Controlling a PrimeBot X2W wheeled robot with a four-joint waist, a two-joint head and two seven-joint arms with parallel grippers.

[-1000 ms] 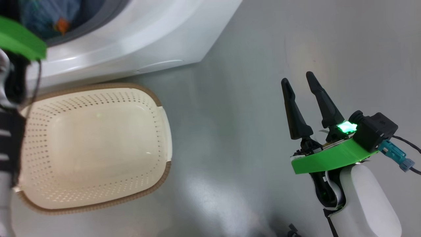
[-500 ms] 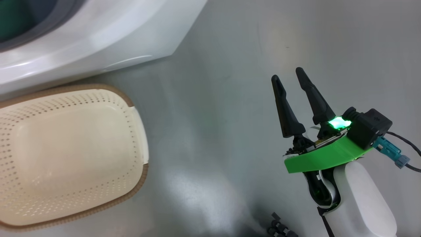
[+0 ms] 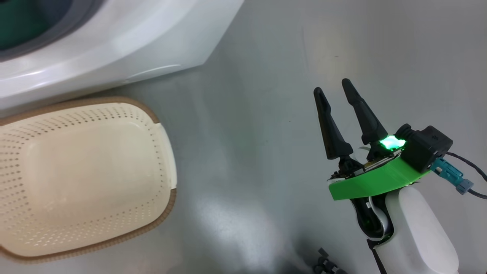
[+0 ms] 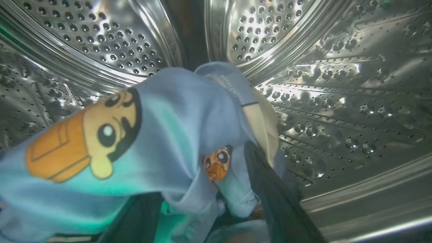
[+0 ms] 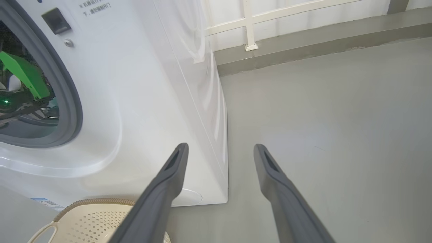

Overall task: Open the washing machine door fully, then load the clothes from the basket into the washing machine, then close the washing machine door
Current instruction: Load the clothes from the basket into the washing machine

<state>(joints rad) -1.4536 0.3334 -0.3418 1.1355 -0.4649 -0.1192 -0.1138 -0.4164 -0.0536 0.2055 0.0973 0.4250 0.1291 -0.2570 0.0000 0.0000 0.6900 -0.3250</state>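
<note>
Right gripper [image 3: 331, 85] is held with jaws apart at 3 o'clock, over floor [image 3: 247, 133]; left gripper [image 4: 216, 148] is spread inside drum [image 4: 101, 44], clothes [image 4: 162, 128] draped across it; basket [image 3: 167, 160] is set at 9 o'clock, just beside washing machine [image 3: 114, 49]

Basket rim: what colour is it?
Brown and woven, the rim tops a cream basket; head view shows it best.
</note>
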